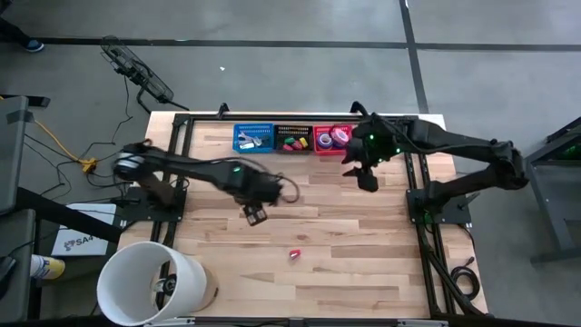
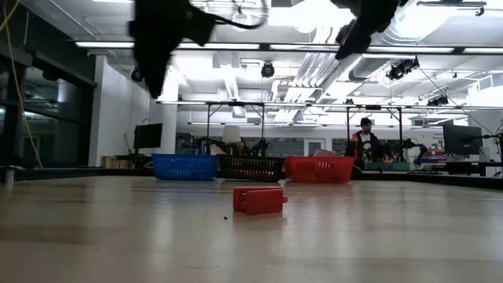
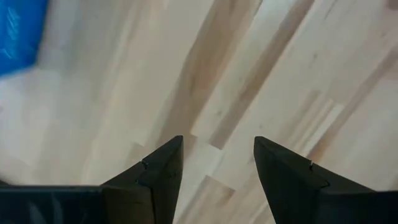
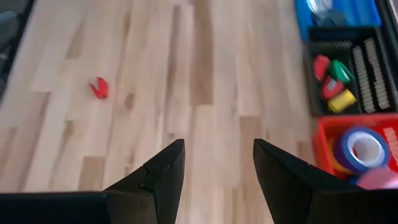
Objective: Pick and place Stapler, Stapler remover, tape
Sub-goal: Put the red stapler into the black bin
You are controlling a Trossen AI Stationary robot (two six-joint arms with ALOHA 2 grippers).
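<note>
The pale butcher-block wooden tabletop (image 1: 363, 245) looks smooth with a soft sheen under both grippers. Beyond the right gripper, the blue (image 1: 253, 138), black (image 1: 293, 138) and red (image 1: 333, 138) latticed plastic baskets look matt; the blue tape roll (image 4: 357, 149) looks glossy.

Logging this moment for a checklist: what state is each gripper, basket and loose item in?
Left gripper: open, empty, above bare table.
Right gripper: open, empty, near the baskets.
Red staple remover: loose on the table, not binned.
Blue basket: holds items.
Black basket: holds small coloured items.
Red basket: holds tape rolls.
</note>
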